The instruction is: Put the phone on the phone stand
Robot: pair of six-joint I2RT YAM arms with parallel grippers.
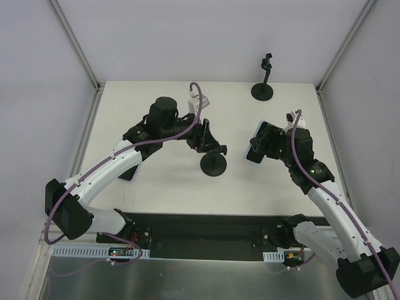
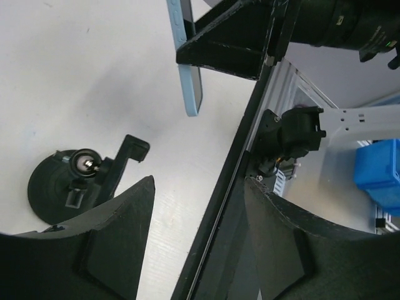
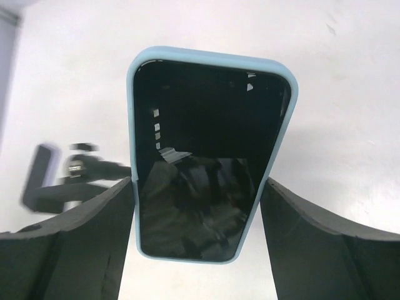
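Two grippers hang over a white table (image 1: 156, 181), facing each other; the left gripper (image 2: 199, 184) has its fingers spread partway, with nothing between them; the phone stand (image 2: 59, 187), black with a round base and a clamp arm, sits on the table just beside this gripper, outside one finger; the right gripper (image 3: 197, 181) clasps the phone (image 3: 209, 144) by its long edges, one finger on each side, dark screen toward its wrist camera; the phone, in a pale blue case, is held off the table, just beyond the left gripper's fingertips and apart from the stand; farther past both grippers, a second black stand (image 1: 262, 87) sits near the table's far edge.
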